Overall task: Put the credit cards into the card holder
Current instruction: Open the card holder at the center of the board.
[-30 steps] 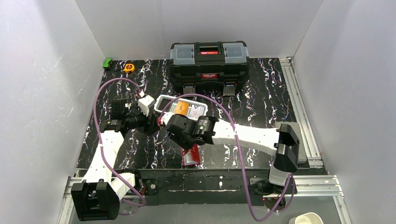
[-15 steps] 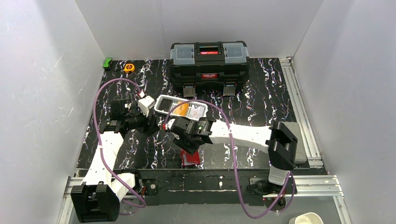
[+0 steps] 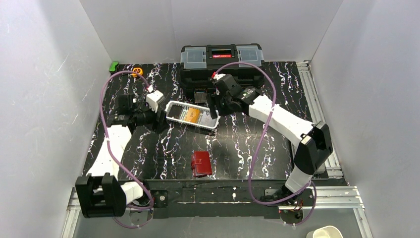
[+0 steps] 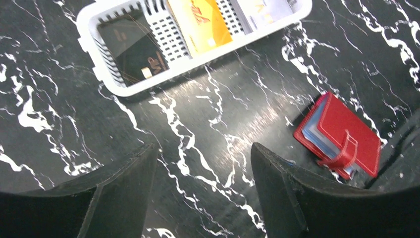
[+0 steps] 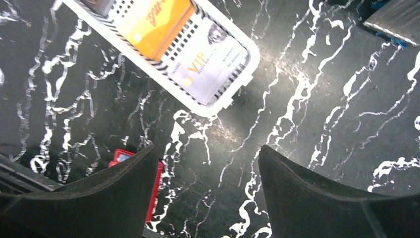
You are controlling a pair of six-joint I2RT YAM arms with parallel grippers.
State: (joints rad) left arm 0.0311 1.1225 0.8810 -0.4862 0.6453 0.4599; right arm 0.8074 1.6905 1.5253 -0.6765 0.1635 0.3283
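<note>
glossy credit cards (image 4: 200, 22) lie in the slotted white basket (image 4: 86, 27); the red leather-like card holder (image 4: 341, 135) rests apart on the marbled black desk (image 4: 223, 124) — left gripper (image 4: 204, 153) and right gripper (image 5: 208, 153) gape wide, empty.

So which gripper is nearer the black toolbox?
Right. The right gripper sits just in front of the toolbox, at the white basket's right end; the left gripper is off the basket's left end.

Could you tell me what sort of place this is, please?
Likely a lab test cell for robots: white walls box in a black marbled table, metal rails run along its edge, and a toolbox and basket sit as props.
</note>
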